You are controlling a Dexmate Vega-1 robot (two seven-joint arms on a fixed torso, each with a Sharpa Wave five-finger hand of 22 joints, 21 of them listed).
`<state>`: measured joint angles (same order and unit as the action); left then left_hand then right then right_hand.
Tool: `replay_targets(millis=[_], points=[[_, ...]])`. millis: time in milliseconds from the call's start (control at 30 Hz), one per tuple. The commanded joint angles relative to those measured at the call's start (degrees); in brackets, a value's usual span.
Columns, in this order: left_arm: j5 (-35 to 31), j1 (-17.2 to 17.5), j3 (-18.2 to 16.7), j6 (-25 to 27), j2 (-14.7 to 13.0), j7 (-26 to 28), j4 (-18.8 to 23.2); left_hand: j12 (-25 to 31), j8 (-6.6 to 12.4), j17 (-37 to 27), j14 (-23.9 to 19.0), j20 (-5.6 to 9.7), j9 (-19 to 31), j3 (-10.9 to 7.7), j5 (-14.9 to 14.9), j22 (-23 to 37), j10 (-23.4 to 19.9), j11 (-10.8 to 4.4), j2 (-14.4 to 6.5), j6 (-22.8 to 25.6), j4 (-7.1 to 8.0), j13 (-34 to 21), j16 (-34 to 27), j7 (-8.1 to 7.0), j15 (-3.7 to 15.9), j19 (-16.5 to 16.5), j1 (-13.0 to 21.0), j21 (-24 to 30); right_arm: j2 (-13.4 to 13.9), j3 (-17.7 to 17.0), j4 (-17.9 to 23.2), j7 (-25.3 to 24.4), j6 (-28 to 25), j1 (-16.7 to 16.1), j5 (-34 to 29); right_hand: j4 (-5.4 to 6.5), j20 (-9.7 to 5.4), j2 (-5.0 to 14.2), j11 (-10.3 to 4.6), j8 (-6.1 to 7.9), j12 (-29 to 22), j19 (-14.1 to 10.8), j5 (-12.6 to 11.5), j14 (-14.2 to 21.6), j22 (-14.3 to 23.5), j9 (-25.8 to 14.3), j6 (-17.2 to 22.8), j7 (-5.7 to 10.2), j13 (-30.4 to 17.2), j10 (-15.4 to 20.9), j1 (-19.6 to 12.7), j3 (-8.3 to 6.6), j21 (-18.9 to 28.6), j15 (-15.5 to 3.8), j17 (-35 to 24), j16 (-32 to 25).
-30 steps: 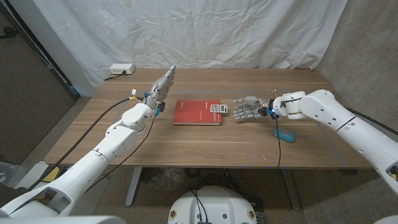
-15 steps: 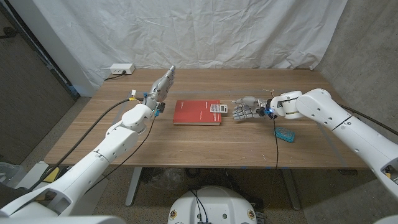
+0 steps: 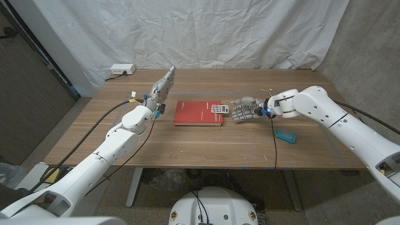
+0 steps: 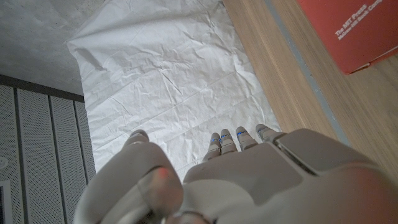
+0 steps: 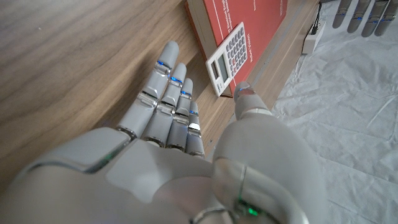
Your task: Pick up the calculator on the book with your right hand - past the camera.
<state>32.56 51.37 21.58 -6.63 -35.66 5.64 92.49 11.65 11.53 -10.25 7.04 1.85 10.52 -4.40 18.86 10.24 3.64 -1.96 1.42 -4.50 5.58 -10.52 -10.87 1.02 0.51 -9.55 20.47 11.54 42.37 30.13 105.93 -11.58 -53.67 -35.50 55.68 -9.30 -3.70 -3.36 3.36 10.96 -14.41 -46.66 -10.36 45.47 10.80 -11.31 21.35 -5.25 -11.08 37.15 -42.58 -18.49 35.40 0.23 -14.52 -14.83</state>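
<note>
A small white calculator lies on the right end of a red book in the middle of the table; the right wrist view shows the calculator on the book too. My right hand is just right of the book, low over the table, fingers apart and pointing at the calculator, holding nothing. A short gap separates its fingertips from the book's edge. My left hand is raised to the left of the book, fingers straight, empty. A corner of the book shows in the left wrist view.
A teal object lies on the wooden table on the near side of my right forearm. A white power strip sits at the far left corner. A white sheet hangs behind the table.
My right hand has crept a little to the left, nearer the book and calculator. The left arm has stayed still.
</note>
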Motion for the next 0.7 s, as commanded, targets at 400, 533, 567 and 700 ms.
replay_targets(millis=[400, 533, 567, 700], points=[[0.0, -0.8, 0.2, -0.1, 0.4, -0.4, -0.8, 0.0, -0.10, -0.2, 0.1, 1.08, 0.3, 0.50, 0.2, 0.3, 0.1, -0.08, -0.1, 0.3, 0.19, -0.3, 0.2, -0.22, -0.38, -1.4, 0.6, -0.1, -2.1, 1.3, -1.3, 0.1, -1.3, 1.6, -1.1, 0.65, -0.42, -0.60, -0.67, 0.92, -0.8, -0.9, -0.9, 1.6, 0.3, -0.3, 1.8, 0.38, -0.3, 1.8, -0.4, 0.44, 0.7, -0.21, -0.9, -0.3], [0.0, -0.5, 0.0, -0.1, 0.2, -0.1, -0.4, 0.0, -0.08, -0.2, 0.1, 1.05, 0.3, 0.54, 0.2, 0.3, 0.1, -0.13, -0.1, 0.3, 0.20, -0.3, 0.2, -0.21, -0.40, -1.4, 0.6, -0.1, -2.5, 1.5, -1.6, 0.2, -1.3, 1.8, -1.4, 0.76, -0.45, -0.63, -0.77, 0.77, -0.7, -0.9, -1.0, 1.6, 0.3, -0.4, 1.4, 0.33, -0.3, 1.7, -0.3, 0.53, 0.8, -0.24, -1.0, -0.2], [0.1, -0.4, -0.1, -0.2, 0.2, -0.3, -0.5, 0.0, -0.07, -0.2, 0.1, 1.01, 0.3, 0.55, 0.2, 0.3, 0.1, -0.15, -0.1, 0.3, 0.20, -0.3, 0.2, -0.22, -0.41, -1.4, 0.6, -0.1, -2.6, 1.6, -1.7, 0.3, -1.2, 1.8, -1.5, 0.77, -0.45, -0.61, -0.72, 0.76, -0.7, -0.9, -1.0, 1.6, 0.3, -0.4, 1.4, 0.34, -0.3, 1.7, -0.3, 0.53, 0.8, -0.20, -1.0, -0.2], [0.1, -0.3, -0.1, -0.3, 0.2, -0.1, -0.4, 0.0, -0.09, -0.2, 0.1, 0.97, 0.3, 0.62, 0.2, 0.3, 0.1, -0.09, -0.2, 0.3, 0.20, -0.3, 0.2, -0.20, -0.45, -1.4, 0.6, -0.1, -2.9, 2.0, -1.9, 0.4, -1.5, 2.1, -1.8, 0.82, -0.50, -0.51, -0.71, 0.69, -0.7, -1.0, -1.0, 1.8, 0.3, -0.4, 1.2, 0.23, -0.3, 1.7, -0.5, 0.52, 0.9, -0.35, -1.2, -0.3]])
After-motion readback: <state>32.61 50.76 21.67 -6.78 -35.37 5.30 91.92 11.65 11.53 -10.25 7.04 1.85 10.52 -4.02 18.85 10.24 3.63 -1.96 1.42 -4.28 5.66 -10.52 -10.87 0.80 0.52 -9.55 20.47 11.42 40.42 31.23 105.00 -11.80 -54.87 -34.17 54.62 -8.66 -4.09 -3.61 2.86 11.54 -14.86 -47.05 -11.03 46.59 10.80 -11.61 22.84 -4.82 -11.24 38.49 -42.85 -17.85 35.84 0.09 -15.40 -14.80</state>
